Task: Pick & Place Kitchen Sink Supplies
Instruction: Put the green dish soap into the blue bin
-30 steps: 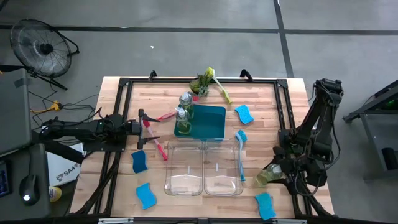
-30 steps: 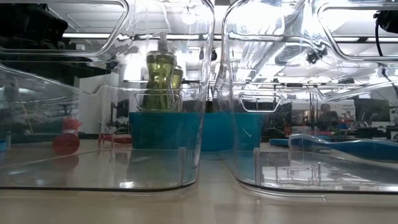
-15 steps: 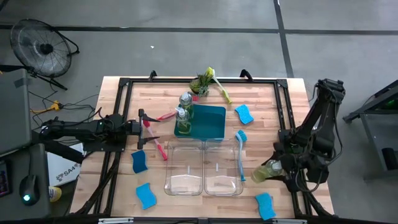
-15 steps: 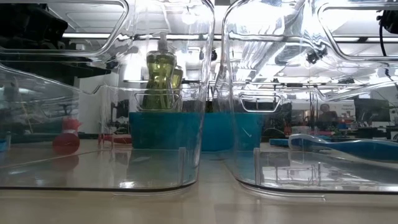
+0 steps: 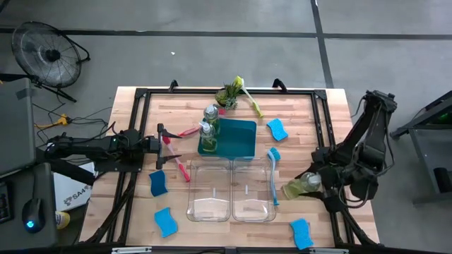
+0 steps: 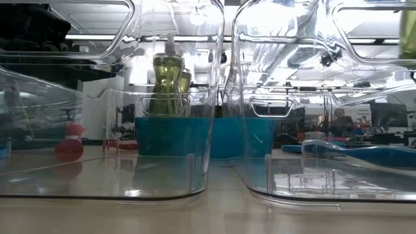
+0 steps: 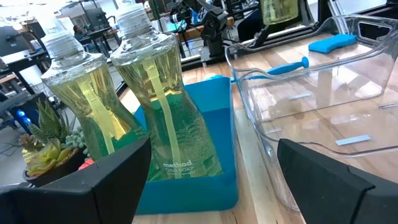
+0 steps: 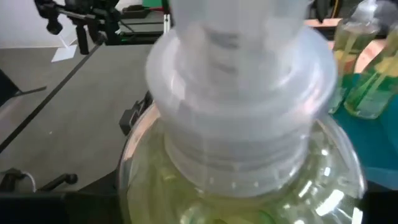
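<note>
My right gripper (image 5: 316,183) is shut on a clear pump bottle of yellow-green soap (image 5: 296,188), above the table just right of the clear bins. That bottle (image 8: 239,124) fills the right wrist view and hides the fingers. It also shows at the low view's top right edge (image 6: 408,26). My left gripper (image 5: 168,143) waits open at the table's left side, level, facing two more soap bottles (image 7: 168,106) that stand in the teal tray (image 5: 236,137). Blue sponges (image 5: 157,183) and long-handled brushes (image 5: 272,176) lie on the wood. My right gripper holds the soap bottle lifted clear of the table. In the high view the yellow-green body (image 5: 295,189) sticks out from the gripper toward the table's left. The bottle's cap (image 8: 239,74) points back at the wrist camera. The bottle hides where the fingers meet it.
Two clear bins (image 5: 210,190) (image 5: 253,190) sit side by side at the near middle, with a blue brush along the right bin's right wall. A small potted plant (image 5: 227,95) and a yellow-green brush (image 5: 248,99) are at the far edge. Red-pink brushes (image 5: 181,168) lie near my left gripper.
My right gripper has carried the soap bottle up and toward the table's far edge. The bottle has risen into the low view's top right corner.
</note>
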You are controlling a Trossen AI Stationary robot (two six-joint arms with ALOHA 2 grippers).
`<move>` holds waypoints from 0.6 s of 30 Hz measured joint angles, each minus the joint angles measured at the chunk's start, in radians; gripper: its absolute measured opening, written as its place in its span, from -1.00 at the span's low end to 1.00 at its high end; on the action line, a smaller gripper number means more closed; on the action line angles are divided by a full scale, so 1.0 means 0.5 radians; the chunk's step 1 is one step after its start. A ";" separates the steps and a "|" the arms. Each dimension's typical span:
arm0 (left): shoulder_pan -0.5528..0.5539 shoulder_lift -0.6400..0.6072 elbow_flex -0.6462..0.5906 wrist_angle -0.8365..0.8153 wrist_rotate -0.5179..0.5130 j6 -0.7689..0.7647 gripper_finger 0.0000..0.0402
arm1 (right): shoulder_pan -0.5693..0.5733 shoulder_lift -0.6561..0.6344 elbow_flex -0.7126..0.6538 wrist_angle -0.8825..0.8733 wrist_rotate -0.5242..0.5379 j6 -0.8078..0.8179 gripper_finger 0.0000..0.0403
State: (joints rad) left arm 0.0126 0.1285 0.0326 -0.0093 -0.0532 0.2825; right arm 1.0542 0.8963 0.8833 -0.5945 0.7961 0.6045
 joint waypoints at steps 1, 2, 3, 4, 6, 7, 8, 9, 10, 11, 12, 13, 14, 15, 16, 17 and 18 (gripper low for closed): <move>0.000 0.000 0.000 0.000 0.000 0.000 0.71 | -0.022 0.000 0.025 -0.014 -0.003 -0.027 0.26; 0.000 0.000 0.000 -0.001 0.000 0.001 0.71 | -0.046 0.000 0.051 -0.025 -0.003 -0.062 0.26; 0.000 0.001 0.000 0.000 0.000 0.000 0.71 | -0.070 0.000 0.076 -0.030 -0.002 -0.098 0.26; 0.000 0.000 0.000 0.000 0.000 0.000 0.71 | -0.098 0.000 0.101 -0.032 -0.001 -0.136 0.26; 0.000 0.001 0.000 0.000 0.000 0.000 0.71 | -0.160 0.000 0.156 -0.034 0.001 -0.216 0.26; 0.000 0.000 0.000 -0.001 0.000 0.001 0.71 | -0.192 0.000 0.185 -0.036 0.002 -0.256 0.26; 0.000 0.001 0.000 0.000 0.000 0.000 0.71 | -0.226 0.000 0.214 -0.035 0.002 -0.293 0.26; 0.000 0.000 0.000 0.000 0.000 0.000 0.71 | -0.262 0.000 0.240 -0.035 0.002 -0.333 0.26; 0.000 0.000 0.000 0.000 0.000 0.000 0.71 | -0.298 0.000 0.266 -0.037 0.000 -0.374 0.26; 0.000 0.000 0.000 0.000 0.000 0.000 0.71 | -0.337 0.000 0.292 -0.042 -0.005 -0.413 0.26; 0.000 0.000 0.000 0.000 0.000 0.000 0.71 | -0.376 0.000 0.317 -0.048 -0.015 -0.449 0.26; 0.000 0.000 0.000 -0.001 0.000 0.001 0.71 | -0.417 0.000 0.339 -0.058 -0.029 -0.484 0.26; 0.000 0.000 0.000 0.000 0.000 0.000 0.71 | -0.464 0.001 0.360 -0.064 -0.045 -0.513 0.26; 0.000 0.000 0.000 0.000 0.000 0.000 0.71 | -0.512 0.002 0.382 -0.070 -0.060 -0.543 0.26; 0.000 0.000 0.000 -0.001 -0.001 0.001 0.71 | -0.561 0.007 0.400 -0.073 -0.076 -0.571 0.26; 0.000 0.000 0.000 0.000 0.000 0.000 0.71 | -0.617 0.012 0.421 -0.075 -0.096 -0.600 0.26; 0.000 0.001 0.000 0.000 0.000 0.001 0.71 | -0.670 0.017 0.440 -0.075 -0.119 -0.636 0.26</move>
State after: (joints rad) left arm 0.0128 0.1287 0.0326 -0.0093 -0.0532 0.2828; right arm 0.7193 0.9047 1.1031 -0.6320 0.7366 0.2867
